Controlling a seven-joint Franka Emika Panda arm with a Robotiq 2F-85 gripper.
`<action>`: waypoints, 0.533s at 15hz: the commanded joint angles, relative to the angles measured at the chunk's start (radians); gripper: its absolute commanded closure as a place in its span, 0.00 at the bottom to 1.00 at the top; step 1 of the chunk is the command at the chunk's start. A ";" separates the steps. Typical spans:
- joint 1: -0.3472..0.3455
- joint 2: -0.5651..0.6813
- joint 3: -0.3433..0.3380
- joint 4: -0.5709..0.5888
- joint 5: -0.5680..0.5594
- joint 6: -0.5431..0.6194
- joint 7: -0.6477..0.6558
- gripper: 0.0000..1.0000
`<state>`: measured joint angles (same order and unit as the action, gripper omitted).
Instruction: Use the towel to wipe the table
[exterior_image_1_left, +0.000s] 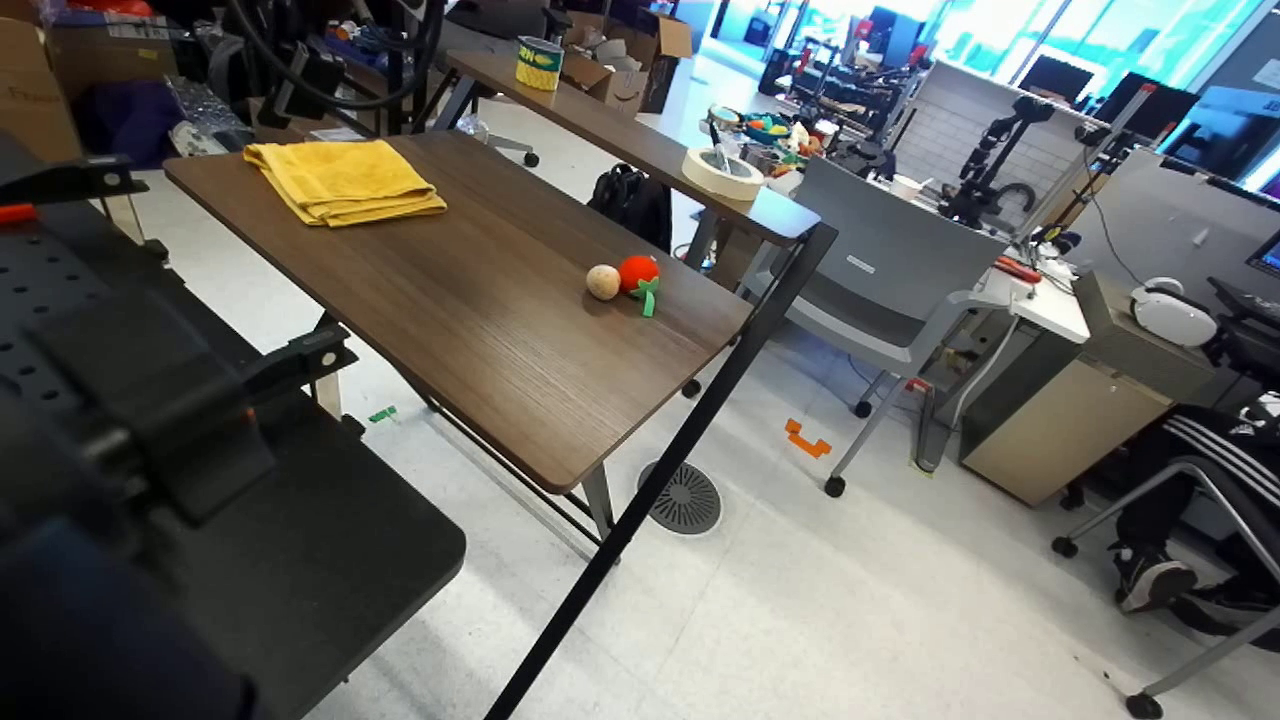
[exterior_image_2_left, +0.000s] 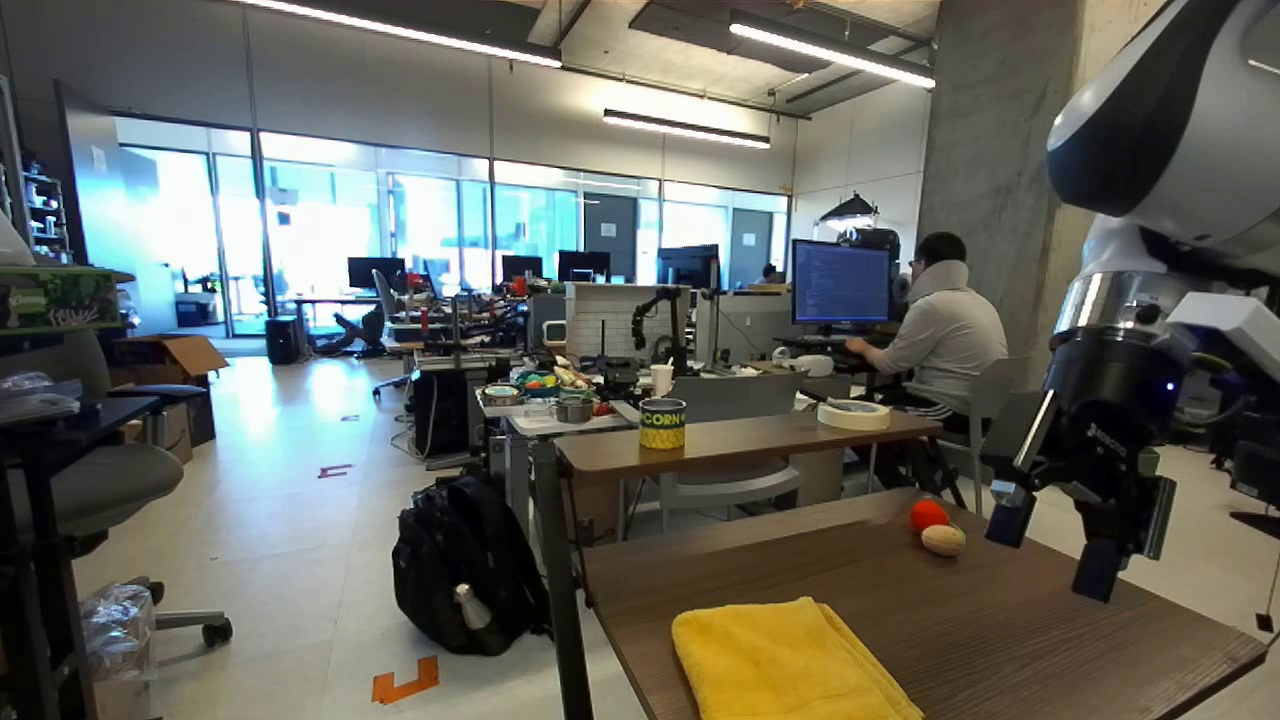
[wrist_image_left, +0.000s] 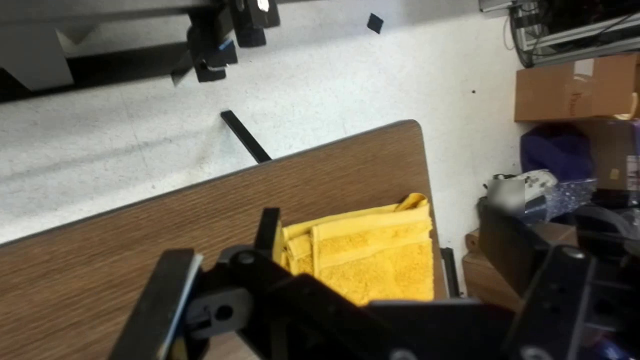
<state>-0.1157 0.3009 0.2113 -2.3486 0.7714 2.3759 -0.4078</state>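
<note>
Black jointed hand (exterior_image_2_left: 1053, 543) hung spread, empty, above the dark-brown wood-grain worktop (exterior_image_1_left: 450, 290); folded mustard-yellow cloth towel (exterior_image_1_left: 345, 182) lay near one end! Seemingly the approach: next move called for descending and pinching.

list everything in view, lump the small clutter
table: 1, brown, under the towel
towel: 1, yellow, folded on table
tomato-like item: 1, red-green, on table
small ball: 1, tan, on table
raised shelf: 1, brown, along table
can: 1, yellow-green, on shelf
tape roll: 1, cream, on shelf
backpack: 1, black, on floor
chairs: several, grey, on floor
nearest person: 1, pale top, at a monitor
desk clutter: uncounted, mixed colours, beyond shelf
robot arm: 1, white and black, bearing the jaws
jaws: 1 pair, black, open, off the towel
</note>
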 joint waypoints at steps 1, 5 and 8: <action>-0.010 0.025 -0.005 0.078 0.139 -0.057 -0.229 0.00; 0.023 0.069 -0.015 0.178 0.155 -0.169 -0.387 0.00; 0.053 0.051 -0.039 0.163 0.153 -0.179 -0.364 0.00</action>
<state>-0.0959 0.3548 0.2082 -2.1874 0.9147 2.2061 -0.7669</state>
